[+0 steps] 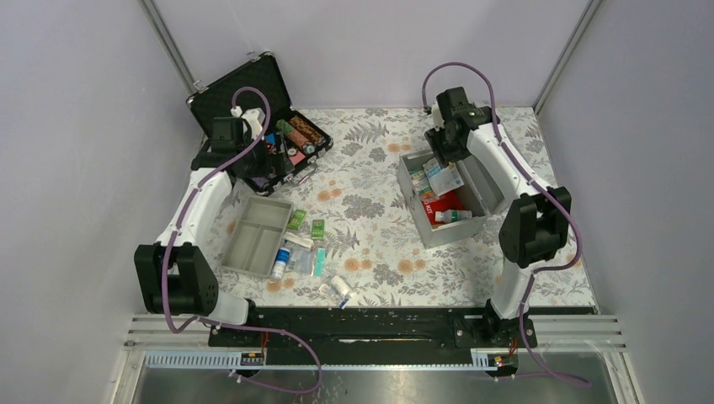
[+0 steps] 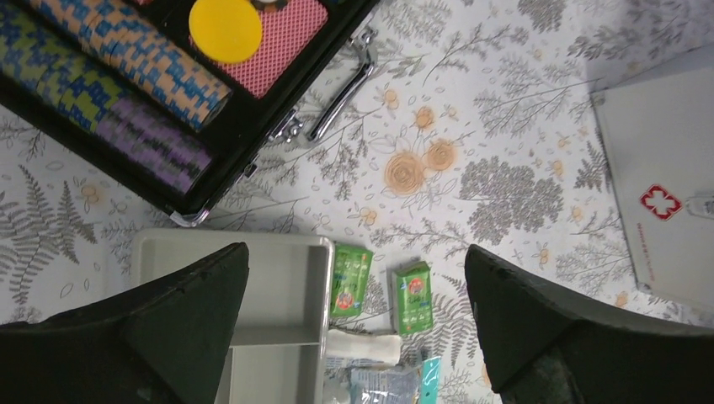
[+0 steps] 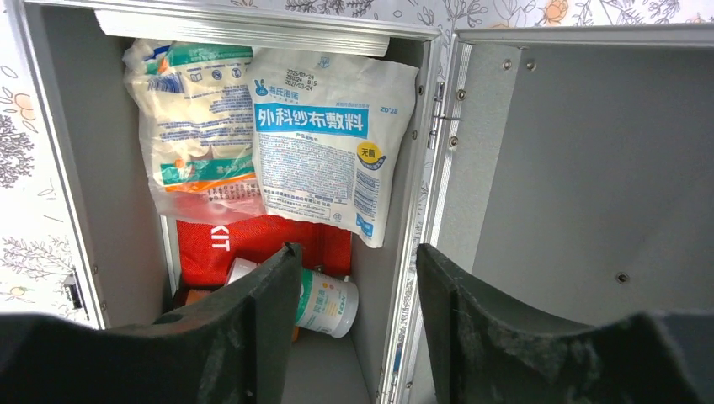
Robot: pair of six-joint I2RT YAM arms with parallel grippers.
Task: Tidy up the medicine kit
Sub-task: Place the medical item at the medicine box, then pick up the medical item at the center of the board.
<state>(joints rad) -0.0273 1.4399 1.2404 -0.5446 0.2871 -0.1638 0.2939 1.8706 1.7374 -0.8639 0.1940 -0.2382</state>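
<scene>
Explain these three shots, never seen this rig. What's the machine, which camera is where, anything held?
Two robot arms are bolted at the table's near edge, each ending in a two-finger gripper. One picture looks down from above; the other two come from wrist cameras. The left gripper is open; its camera sees a grey tray, small packets and a black case of chips. The right gripper is open over the metal medicine box, which holds a white packet and a red pouch. Neither holds anything.
</scene>
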